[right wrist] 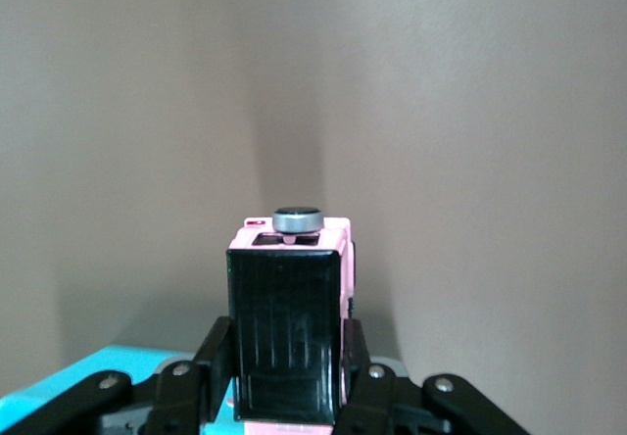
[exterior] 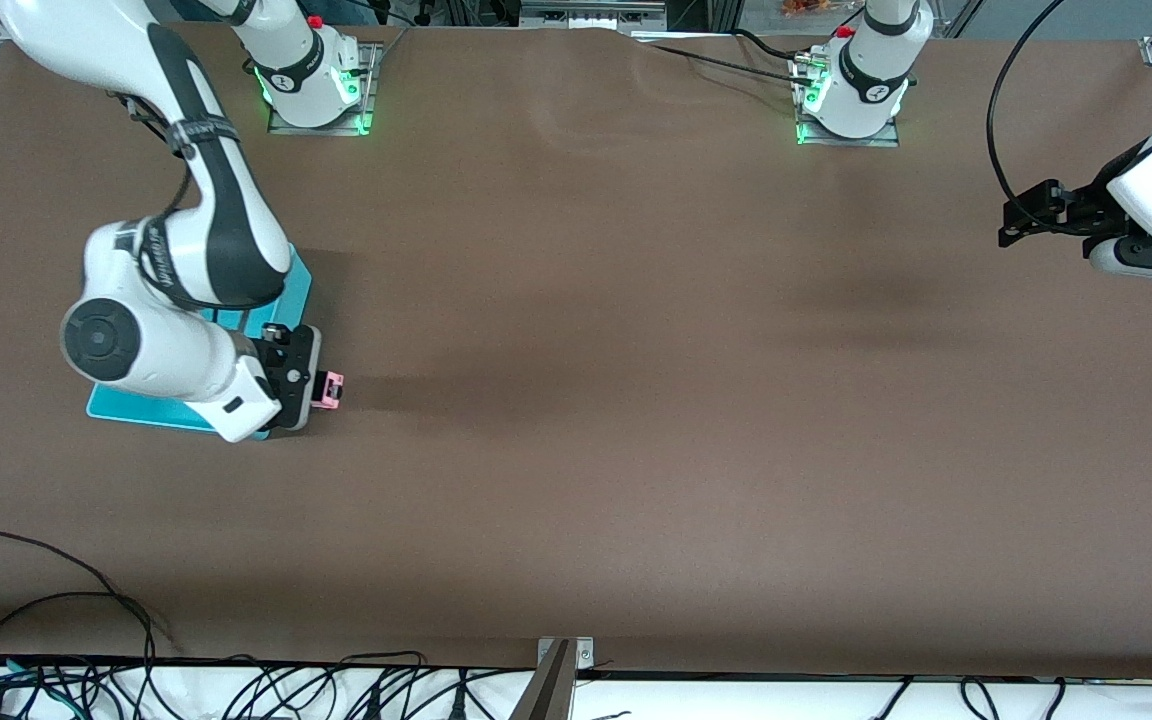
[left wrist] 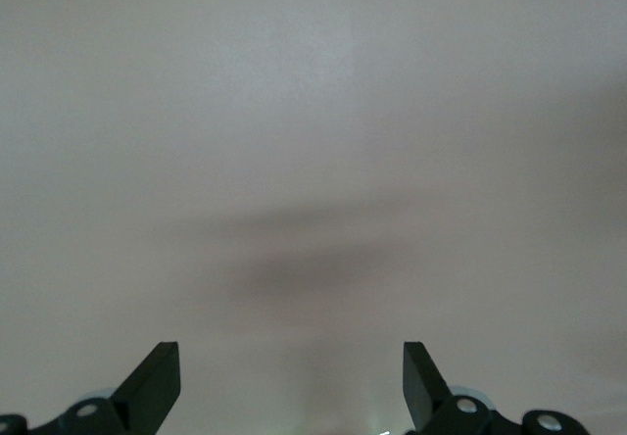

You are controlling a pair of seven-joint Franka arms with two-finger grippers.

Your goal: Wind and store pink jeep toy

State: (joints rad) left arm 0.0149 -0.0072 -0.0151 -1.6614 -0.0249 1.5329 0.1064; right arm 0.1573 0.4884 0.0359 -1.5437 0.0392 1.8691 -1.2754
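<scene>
Pink jeep toy [right wrist: 290, 332] within right tool [right wrist: 289, 396]

My table [exterior: 636, 350] is covered edge to edge in a plain brown sheet that fills nearly the whole front view, with a slight wrinkle near the top middle. Soft dark shadows lie across its middle and toward the right. Along the bottom edge runs a white strip [exterior: 736, 695] tangled with black cables [exterior: 56, 600], thickest at the lower left. A small metal bracket [exterior: 564, 652] sits at the bottom middle.
</scene>
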